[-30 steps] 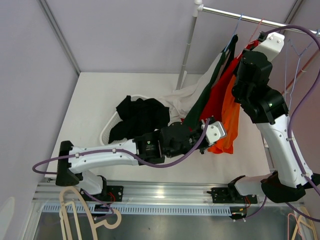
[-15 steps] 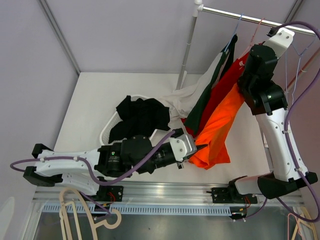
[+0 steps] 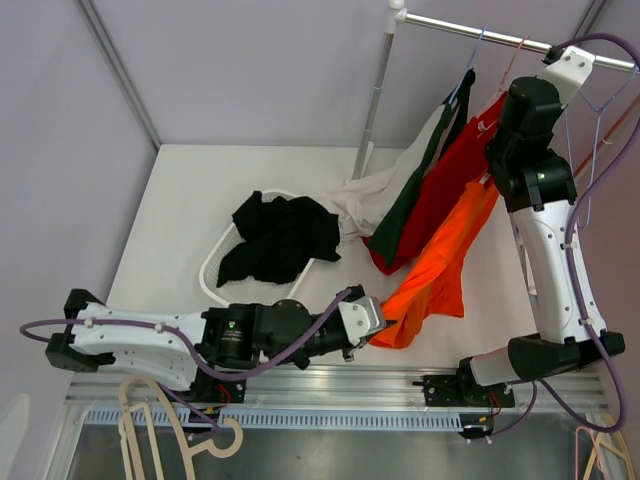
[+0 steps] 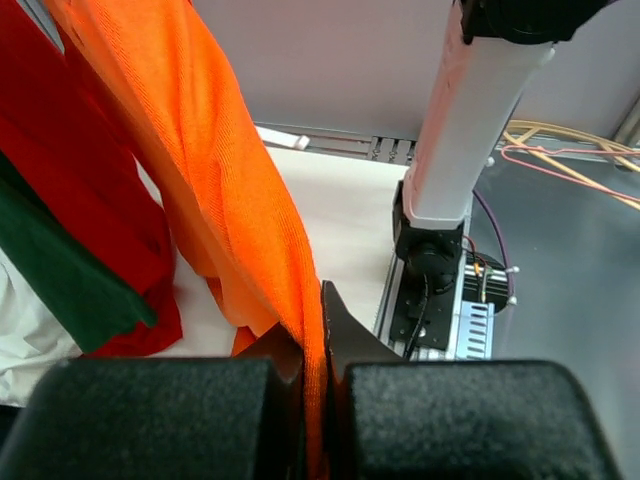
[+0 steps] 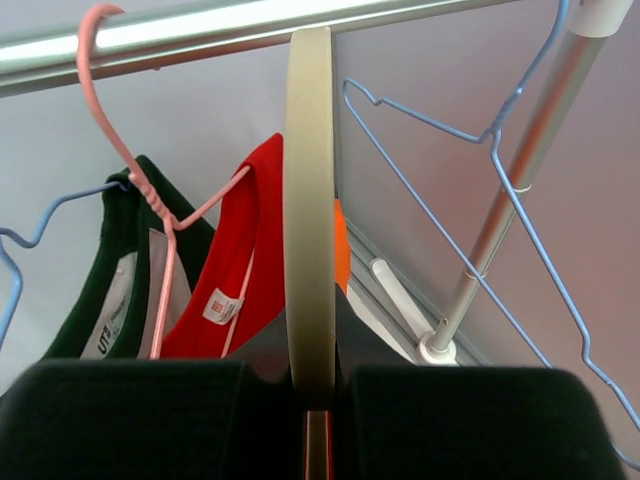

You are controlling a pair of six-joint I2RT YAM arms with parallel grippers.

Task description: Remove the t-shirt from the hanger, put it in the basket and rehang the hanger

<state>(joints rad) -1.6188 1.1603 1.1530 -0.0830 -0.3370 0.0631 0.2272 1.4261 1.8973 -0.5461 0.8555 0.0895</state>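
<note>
The orange t-shirt (image 3: 437, 262) is stretched at a slant from the cream hanger (image 5: 308, 190) up at the rail (image 3: 480, 33) down towards the near edge of the table (image 3: 170, 210), and its lower hem is pinched between the closed fingers of the left gripper (image 3: 374, 334). The hanger is clamped edge-on in the closed fingers of the right gripper (image 5: 318, 385), high at the rail. Just beside the orange shirt a red t-shirt (image 3: 445, 180) and a dark green t-shirt (image 3: 410, 200) are hung, the red one on a pink hanger (image 5: 150, 210). Black clothing (image 3: 280, 235) is heaped in a white basket (image 3: 212, 268) further left
</note>
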